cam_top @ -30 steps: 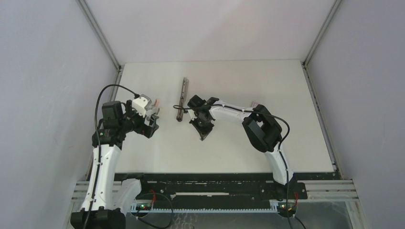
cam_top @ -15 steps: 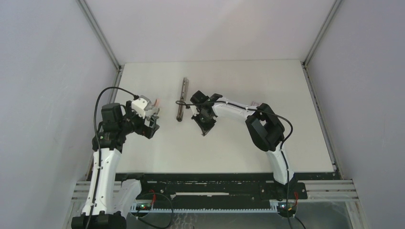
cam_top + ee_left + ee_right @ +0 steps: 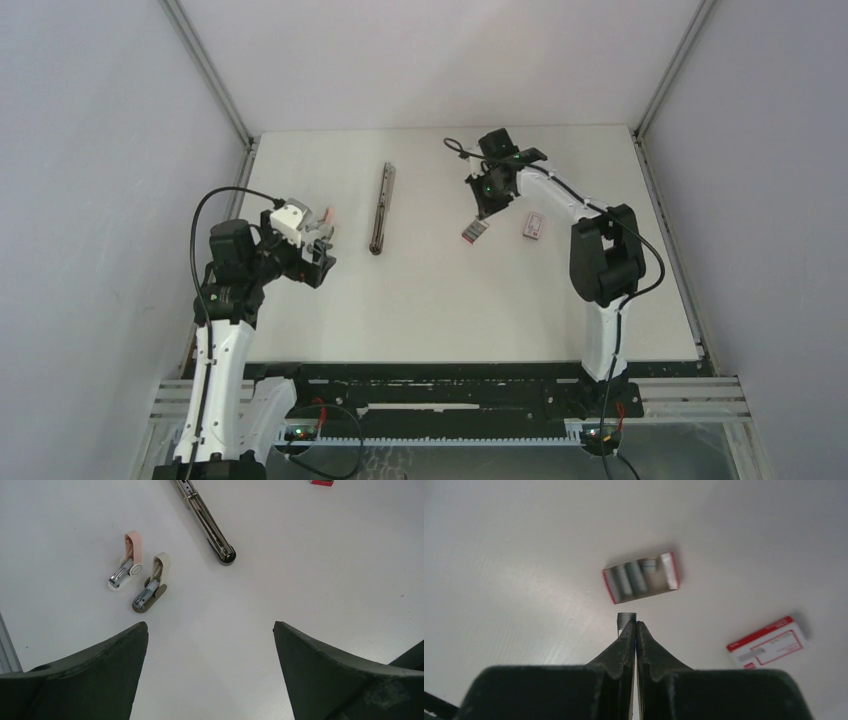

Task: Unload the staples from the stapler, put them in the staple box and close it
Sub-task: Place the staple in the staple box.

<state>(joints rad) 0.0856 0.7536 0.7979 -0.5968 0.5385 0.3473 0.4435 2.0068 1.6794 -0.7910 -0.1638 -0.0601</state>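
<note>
The stapler [image 3: 380, 208] lies lengthwise on the white table, left of centre, and its silvery end shows in the left wrist view [image 3: 207, 525]. My right gripper [image 3: 486, 205] hangs right of it, over an open red-and-white box [image 3: 641, 577] with grey staple strips inside. Its jaws [image 3: 635, 624] are shut on a short grey strip of staples [image 3: 626, 620] that pokes out at the tips. My left gripper [image 3: 210, 625] is wide open with nothing between its fingers, hovering above the table near the left edge [image 3: 322, 255], clear of the stapler.
A pink mini stapler [image 3: 126, 562] and a beige one [image 3: 150, 582] lie just ahead of the left gripper. A closed red-and-white box [image 3: 534, 225] lies right of the open box [image 3: 474, 231]. Grey walls stand round the table.
My right arm has swung from beside the stapler's near end to the back right, over the open box, with its jaws staying shut. The left arm has barely shifted.
</note>
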